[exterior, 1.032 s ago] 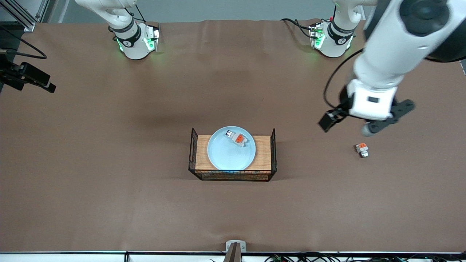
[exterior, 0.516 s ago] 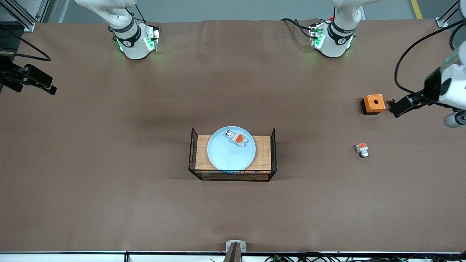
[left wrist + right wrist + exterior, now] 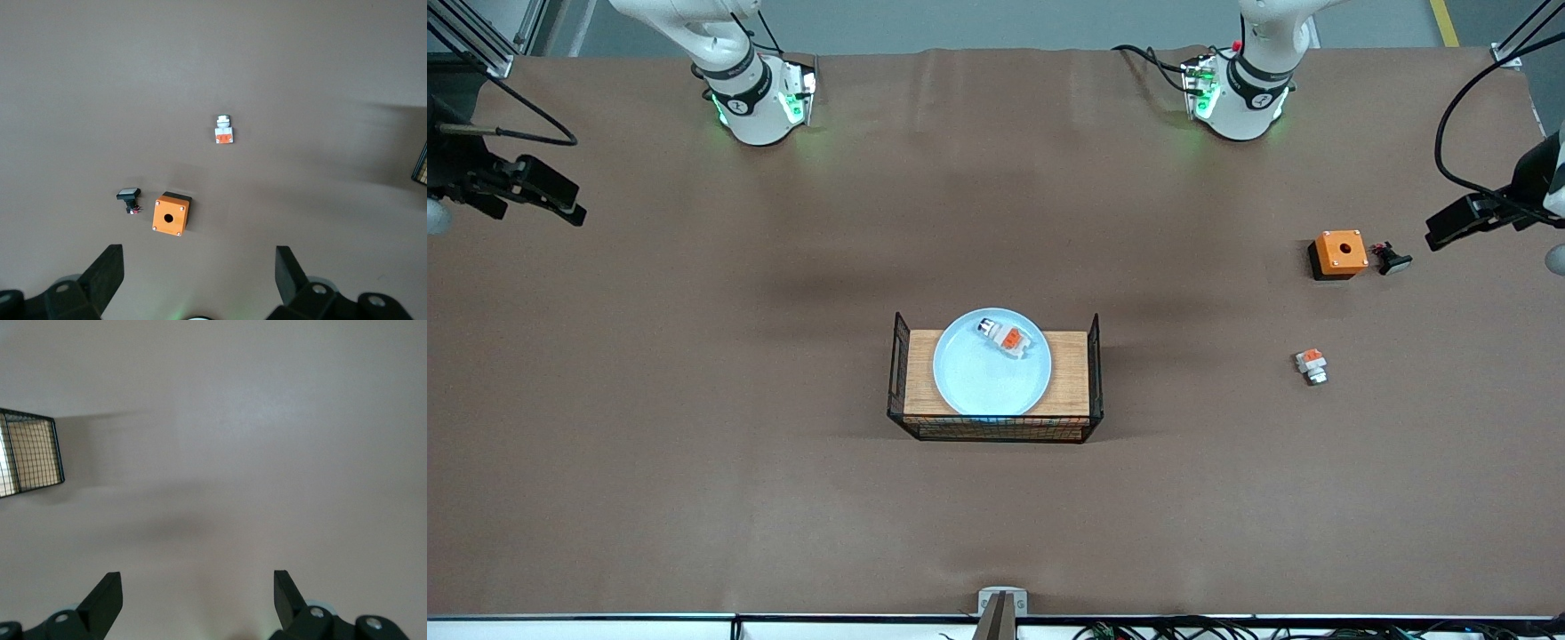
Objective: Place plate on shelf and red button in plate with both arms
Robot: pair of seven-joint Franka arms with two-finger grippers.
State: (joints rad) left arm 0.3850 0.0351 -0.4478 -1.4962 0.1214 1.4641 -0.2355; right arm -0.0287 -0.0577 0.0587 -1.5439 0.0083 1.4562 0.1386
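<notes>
The pale blue plate (image 3: 980, 380) lies on a wooden board inside a black wire basket (image 3: 996, 433) at the table's middle. The red button (image 3: 1008, 338), a white-grey block with an orange-red square, lies on the plate at its rim nearest the robots' bases. My left gripper (image 3: 200, 268) is open and empty, high over the table's edge at the left arm's end, above the orange box. My right gripper (image 3: 198, 590) is open and empty, over bare table at the right arm's end, well apart from the basket (image 3: 37, 453).
An orange box with a hole (image 3: 1339, 253) and a small black part (image 3: 1392, 260) sit toward the left arm's end. A shorter white-orange block (image 3: 1312, 365) lies nearer the front camera. All three show in the left wrist view: box (image 3: 171, 213), black part (image 3: 129, 197), block (image 3: 224, 130).
My left arm has swung away from the short white-orange block out to the table's edge, uncovering the orange box and the black part. The right hand has shifted slightly. Plate and button have not moved.
</notes>
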